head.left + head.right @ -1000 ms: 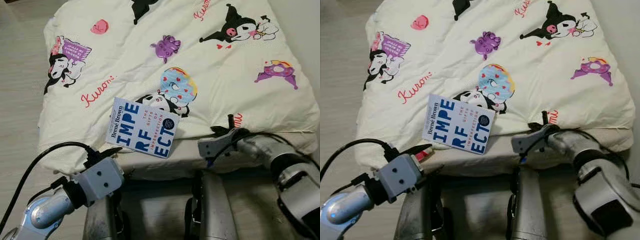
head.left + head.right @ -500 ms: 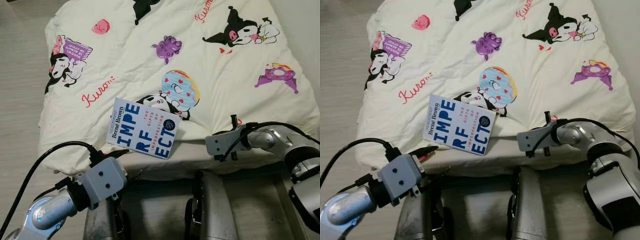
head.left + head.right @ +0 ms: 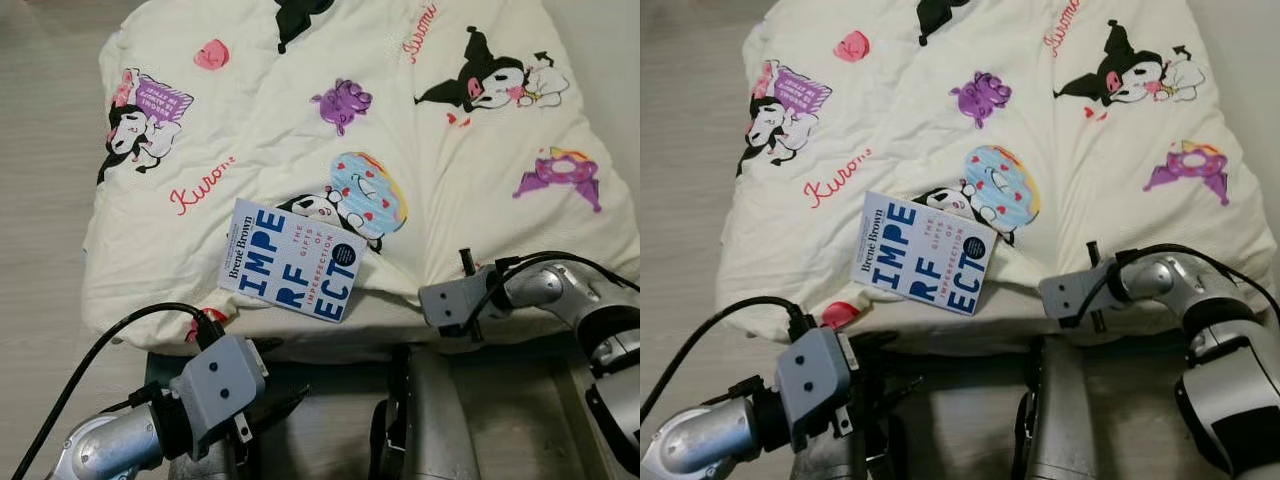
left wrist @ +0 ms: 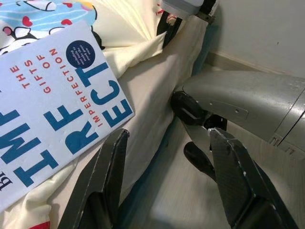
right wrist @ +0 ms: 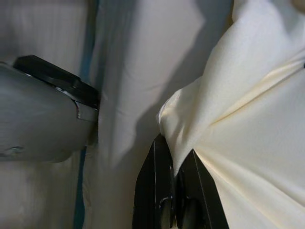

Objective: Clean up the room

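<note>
Our right gripper (image 5: 174, 191) sits at the near edge of the bed, jaws pinched tight on a fold of the cream cartoon-print quilt (image 3: 400, 130); the cloth bunches up btwn the two black fingers (image 5: 152, 186). A blue-and-white book (image 3: 292, 258) lies flat on the quilt near that same edge, well to the left of the pinch. Our left gripper (image 4: 167, 181) hovers just below the book w/ jaws spread wide, holding nothing; the book's corner lies just beyond its fingertips.
</note>
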You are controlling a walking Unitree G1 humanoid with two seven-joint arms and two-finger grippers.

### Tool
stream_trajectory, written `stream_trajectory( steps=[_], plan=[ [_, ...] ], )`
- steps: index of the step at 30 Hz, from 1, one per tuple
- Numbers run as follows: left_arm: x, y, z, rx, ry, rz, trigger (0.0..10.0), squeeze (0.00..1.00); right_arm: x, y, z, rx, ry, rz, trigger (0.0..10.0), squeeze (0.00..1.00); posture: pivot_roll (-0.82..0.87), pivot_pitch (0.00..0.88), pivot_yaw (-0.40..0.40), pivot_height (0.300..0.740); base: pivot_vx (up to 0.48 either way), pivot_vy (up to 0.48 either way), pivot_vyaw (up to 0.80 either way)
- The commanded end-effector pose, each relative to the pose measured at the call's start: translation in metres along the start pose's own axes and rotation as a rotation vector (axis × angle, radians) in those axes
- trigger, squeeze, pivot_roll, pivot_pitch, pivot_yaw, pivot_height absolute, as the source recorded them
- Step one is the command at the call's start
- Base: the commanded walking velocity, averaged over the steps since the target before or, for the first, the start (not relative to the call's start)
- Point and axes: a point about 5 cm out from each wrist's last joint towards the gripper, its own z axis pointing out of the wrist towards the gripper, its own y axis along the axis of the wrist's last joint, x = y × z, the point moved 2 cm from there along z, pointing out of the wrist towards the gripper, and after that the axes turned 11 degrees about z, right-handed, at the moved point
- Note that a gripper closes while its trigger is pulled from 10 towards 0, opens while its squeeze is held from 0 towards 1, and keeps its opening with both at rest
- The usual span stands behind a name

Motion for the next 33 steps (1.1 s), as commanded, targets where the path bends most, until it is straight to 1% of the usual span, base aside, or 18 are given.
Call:
stream_trajectory(
  steps=[1, 6, 8, 12, 14, 16, 18, 19, 21, 25, 26, 27, 28, 29, 30, 31, 32, 33],
  plan=[
    [-0.008, 0.000, -0.001, 0.004, -0.033, -0.028, 10.0, 0.00, 0.060, -0.014, 0.017, 0.026, 0.309, 0.007, 0.0, 0.00, 0.08, 0.525, 0.031, 0.566, 0.000, 0.000, 0.00],
    [-0.008, 0.000, -0.002, 0.011, -0.039, -0.025, 10.0, 0.00, 0.065, -0.015, 0.016, 0.032, 0.357, -0.010, 0.0, 0.00, 0.08, 0.524, 0.031, 0.566, 0.000, 0.000, 0.00],
    [-0.009, 0.000, -0.003, 0.019, -0.048, -0.019, 10.0, 0.00, 0.072, -0.020, 0.013, 0.063, 0.394, -0.034, 0.0, 0.00, 0.09, 0.519, 0.032, 0.566, 0.000, 0.000, 0.00],
    [-0.009, 0.000, -0.003, 0.021, -0.050, -0.019, 10.0, 0.00, 0.075, -0.024, 0.011, 0.080, 0.407, -0.033, 0.0, 0.00, 0.09, 0.519, 0.032, 0.566, 0.000, 0.000, 0.00],
    [-0.009, 0.000, -0.004, 0.024, -0.055, -0.018, 10.0, 0.00, 0.079, -0.028, 0.009, 0.099, 0.424, -0.028, 0.0, 0.00, 0.09, 0.519, 0.033, 0.566, 0.000, 0.000, 0.00],
    [-0.009, 0.000, -0.004, 0.026, -0.063, -0.020, 10.0, 0.00, 0.087, -0.039, 0.003, 0.156, 0.452, -0.019, 0.0, 0.00, 0.09, 0.519, 0.034, 0.566, 0.000, 0.000, 0.00],
    [-0.010, 0.000, -0.004, 0.028, -0.072, -0.015, 10.0, 0.00, 0.090, -0.044, 0.000, 0.185, 0.459, -0.025, 0.0, 0.00, 0.09, 0.519, 0.034, 0.566, 0.000, 0.000, 0.00],
    [-0.010, 0.000, -0.004, 0.028, -0.072, -0.015, 10.0, 0.00, 0.090, -0.044, 0.000, 0.185, 0.459, -0.025, 0.0, 0.00, 0.09, 0.519, 0.034, 0.566, 0.000, 0.000, 0.00],
    [-0.010, 0.000, -0.004, 0.030, -0.078, -0.012, 10.0, 0.00, 0.093, -0.055, -0.004, 0.261, 0.452, -0.026, 0.0, 0.00, 0.09, 0.515, 0.036, 0.566, 0.000, 0.000, 0.00],
    [-0.010, 0.000, -0.004, 0.030, -0.078, -0.012, 10.0, 0.00, 0.093, -0.055, -0.004, 0.261, 0.452, -0.026, 0.0, 0.00, 0.09, 0.515, 0.036, 0.566, 0.000, 0.000, 0.00],
    [-0.010, -0.001, -0.005, 0.032, -0.079, -0.011, 10.0, 0.00, 0.093, -0.061, -0.006, 0.305, 0.438, -0.019, 0.0, 0.00, 0.09, 0.513, 0.037, 0.566, 0.000, 0.000, 0.00],
    [-0.010, -0.001, -0.005, 0.032, -0.079, -0.011, 10.0, 0.00, 0.093, -0.061, -0.006, 0.305, 0.438, -0.019, 0.0, 0.00, 0.09, 0.513, 0.037, 0.566, 0.000, 0.000, 0.00],
    [-0.009, -0.001, -0.005, 0.034, -0.077, -0.009, 10.0, 0.00, 0.094, -0.071, -0.011, 0.372, 0.413, 0.002, 0.0, 0.00, 0.10, 0.511, 0.036, 0.566, 0.000, 0.000, 0.00],
    [-0.009, -0.001, -0.005, 0.034, -0.077, -0.009, 10.0, 0.00, 0.094, -0.071, -0.011, 0.372, 0.413, 0.002, 0.0, 0.00, 0.10, 0.511, 0.036, 0.566, 0.000, 0.000, 0.00],
    [-0.008, -0.001, -0.005, 0.036, -0.075, -0.007, 10.0, 0.00, 0.093, -0.081, -0.015, 0.437, 0.367, 0.017, 0.0, 0.00, 0.10, 0.510, 0.035, 0.566, 0.000, 0.000, 0.00],
    [-0.008, -0.001, -0.005, 0.036, -0.075, -0.007, 10.0, 0.00, 0.093, -0.081, -0.015, 0.437, 0.367, 0.017, 0.0, 0.00, 0.10, 0.510, 0.035, 0.566, 0.000, 0.000, 0.00],
    [-0.007, -0.001, -0.005, 0.037, -0.074, -0.005, 10.0, 0.00, 0.093, -0.090, -0.020, 0.498, 0.330, 0.014, 0.0, 0.00, 0.10, 0.510, 0.036, 0.566, 0.000, 0.000, 0.00],
    [-0.007, -0.001, -0.005, 0.037, -0.074, -0.005, 10.0, 0.00, 0.093, -0.090, -0.020, 0.498, 0.330, 0.014, 0.0, 0.00, 0.10, 0.510, 0.036, 0.566, 0.000, 0.000, 0.00]
  ],
)
